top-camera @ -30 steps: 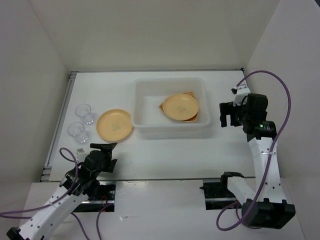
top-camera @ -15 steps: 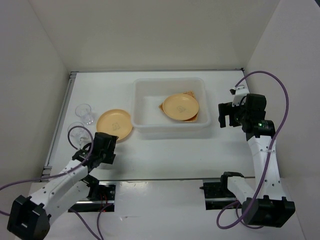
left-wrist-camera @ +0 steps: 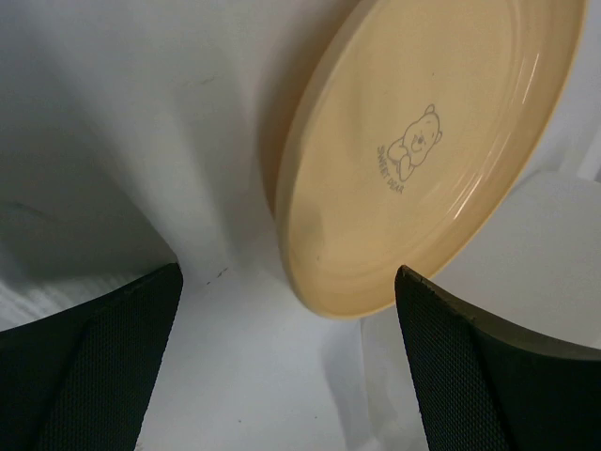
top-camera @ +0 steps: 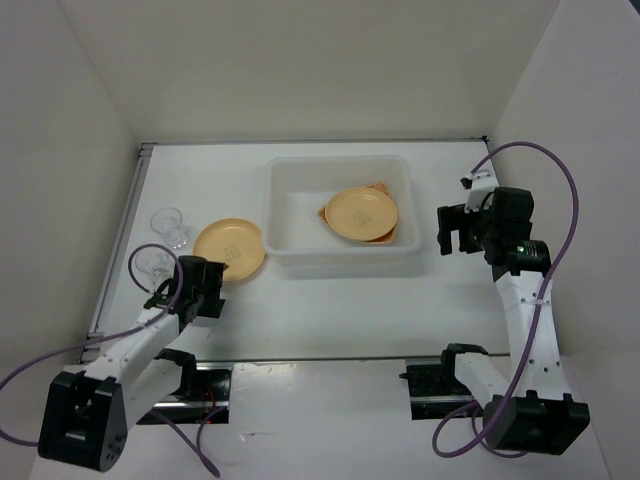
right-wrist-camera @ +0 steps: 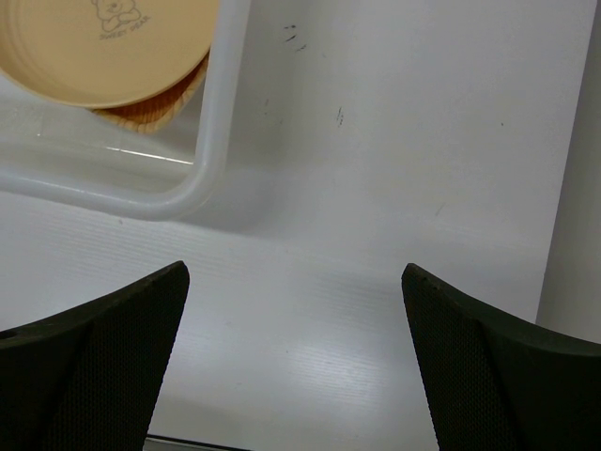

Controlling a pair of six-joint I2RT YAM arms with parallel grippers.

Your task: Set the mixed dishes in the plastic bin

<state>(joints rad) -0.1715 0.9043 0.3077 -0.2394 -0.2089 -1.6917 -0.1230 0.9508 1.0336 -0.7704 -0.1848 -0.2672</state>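
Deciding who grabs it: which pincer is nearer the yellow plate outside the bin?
Left. The left pincer hovers at the near edge of the yellow plate; the right pincer sits right of the bin.

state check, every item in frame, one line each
plastic bin: upright, holds two plates
yellow plate in bin: flat, top of stack
tan plate: in bin, mostly covered
loose yellow plate: flat, left of bin, ungripped
glass cups: upright, outside bin
left gripper: open, empty, near loose plate
right gripper: open, empty
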